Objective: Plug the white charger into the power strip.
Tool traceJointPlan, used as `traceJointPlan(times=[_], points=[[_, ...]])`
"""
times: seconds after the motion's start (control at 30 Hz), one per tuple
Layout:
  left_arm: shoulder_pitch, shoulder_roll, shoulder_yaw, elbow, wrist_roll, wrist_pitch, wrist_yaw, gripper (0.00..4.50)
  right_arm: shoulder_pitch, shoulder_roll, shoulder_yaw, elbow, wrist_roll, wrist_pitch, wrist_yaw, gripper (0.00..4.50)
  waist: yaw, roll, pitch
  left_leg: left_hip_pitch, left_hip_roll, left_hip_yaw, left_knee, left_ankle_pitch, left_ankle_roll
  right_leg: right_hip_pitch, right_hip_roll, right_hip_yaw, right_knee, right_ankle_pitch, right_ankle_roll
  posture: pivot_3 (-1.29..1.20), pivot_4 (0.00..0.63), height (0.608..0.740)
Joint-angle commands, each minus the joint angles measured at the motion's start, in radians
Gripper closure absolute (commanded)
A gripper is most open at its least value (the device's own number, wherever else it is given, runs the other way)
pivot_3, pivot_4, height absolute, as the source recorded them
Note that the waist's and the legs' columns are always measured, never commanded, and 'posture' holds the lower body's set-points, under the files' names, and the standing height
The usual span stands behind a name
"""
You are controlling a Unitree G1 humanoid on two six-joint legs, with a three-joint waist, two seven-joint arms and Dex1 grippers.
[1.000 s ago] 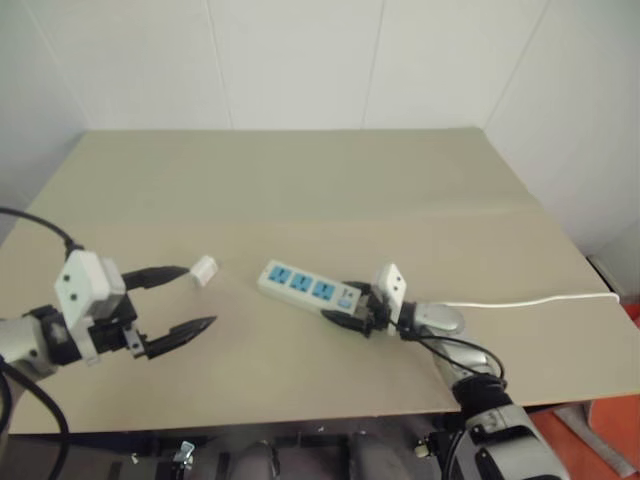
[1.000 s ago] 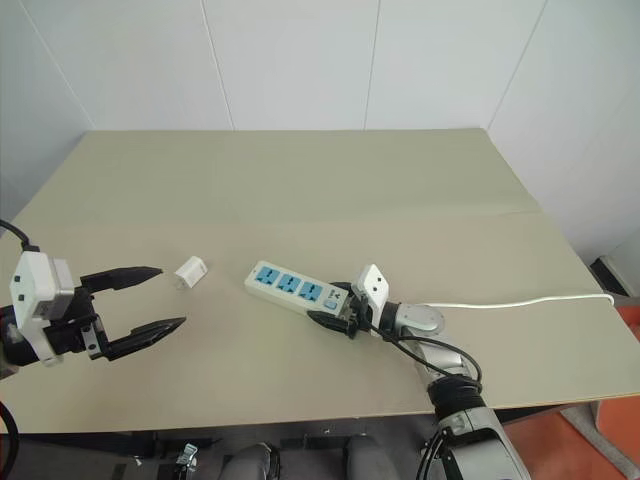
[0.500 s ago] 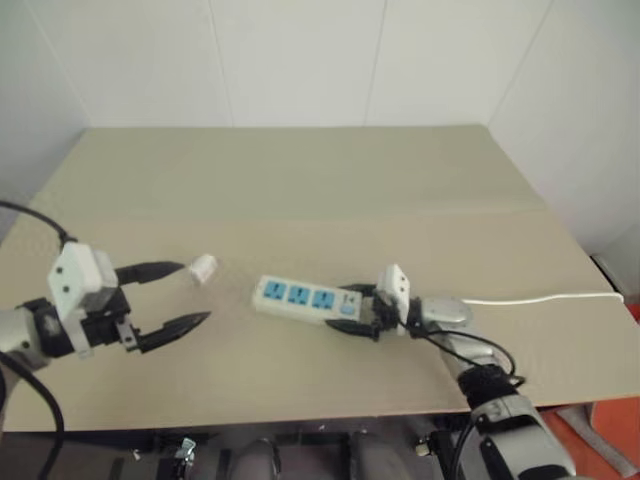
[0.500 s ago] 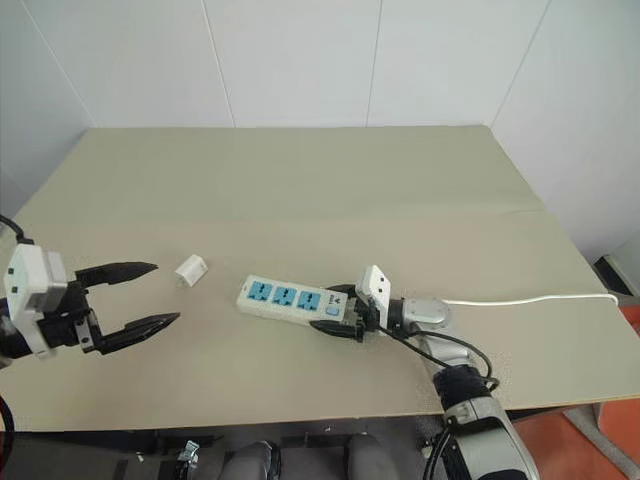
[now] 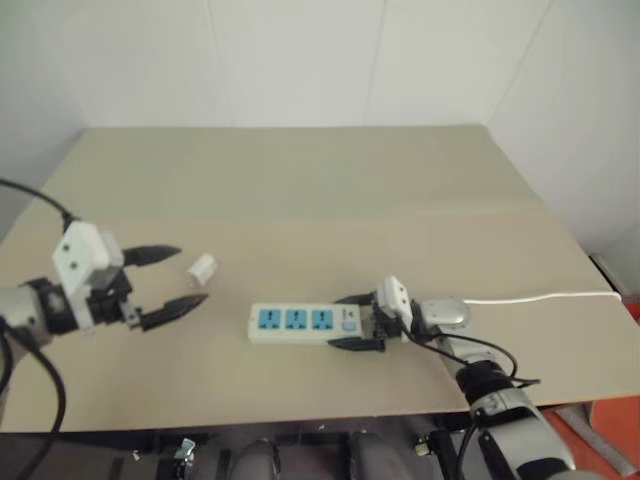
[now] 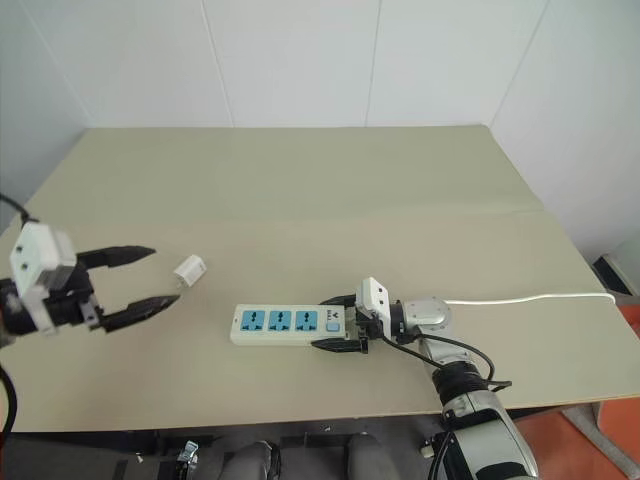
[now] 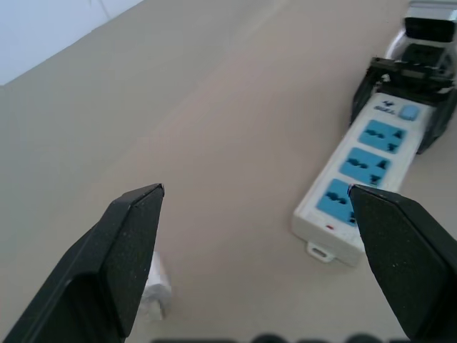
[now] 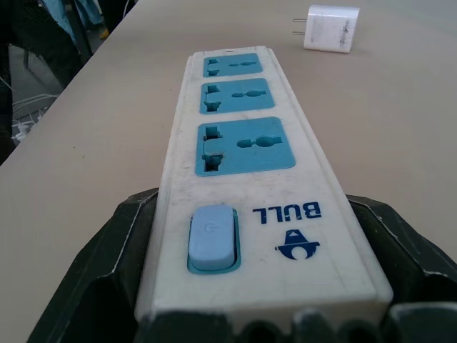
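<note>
White power strip [image 6: 285,324], clamped at its switch end by the right gripper [image 6: 338,322], has swung level at centre frame; left gripper [image 6: 150,277], spread wide and empty, nears the white charger [image 6: 189,269].

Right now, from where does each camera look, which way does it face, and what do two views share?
Left eye, right eye: on the head, facing forward and down at the table; both arms show.
Left wrist: looks along the open left gripper at the white charger and the power strip.
Right wrist: looks along the right gripper, shut on the power strip's switch end, toward the charger.
Shared: both wrist views show the strip and the charger.
</note>
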Motion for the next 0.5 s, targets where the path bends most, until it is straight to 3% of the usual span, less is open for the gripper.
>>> traceJointPlan(times=[0.03,0.13,0.27,0.37,0.5], points=[[-0.174,0.045,-0.073,0.043,-0.011,0.179,0.132,0.0,-0.01,0.014,0.006,0.004,-0.005,-0.022,0.005,1.03,0.0,0.0,0.0,0.0,0.0,0.0,0.0,0.0,0.0,0.0,0.0,0.0,0.0,0.0,0.0,0.0,0.15,0.74],[-0.553,0.038,-0.254,0.209,0.029,0.542,0.292,0.0,-0.011,0.019,0.003,0.006,-0.011,-0.024,-0.003,1.03,0.001,-0.001,0.001,-0.001,0.0,-0.001,0.001,0.0,0.0,0.0,0.001,-0.001,0.002,0.0,0.0,0.0,0.15,0.74],[-1.036,0.026,-0.589,0.563,0.104,0.914,0.313,0.0,-0.002,0.024,0.007,-0.004,-0.019,-0.021,-0.018,1.03,-0.002,-0.003,0.001,-0.001,0.001,-0.003,0.003,0.0,0.0,0.0,0.005,-0.001,0.002,0.001,0.001,0.0,0.15,0.74],[-1.284,-0.012,-0.82,0.867,0.139,0.976,0.265,0.0,0.011,0.028,0.012,-0.019,-0.025,-0.015,-0.032,1.03,-0.006,-0.001,0.002,-0.001,0.001,-0.003,0.001,0.0,0.0,-0.001,0.006,0.0,0.003,0.0,0.002,0.0,0.15,0.74],[-1.43,-0.074,-1.087,1.006,0.176,0.973,0.14,0.0,0.031,0.032,0.02,-0.041,-0.028,-0.01,-0.045,1.03,-0.004,-0.001,0.003,-0.003,0.002,-0.003,0.0,0.0,-0.001,-0.005,0.007,0.0,0.005,-0.002,0.003,0.0,0.15,0.74]])
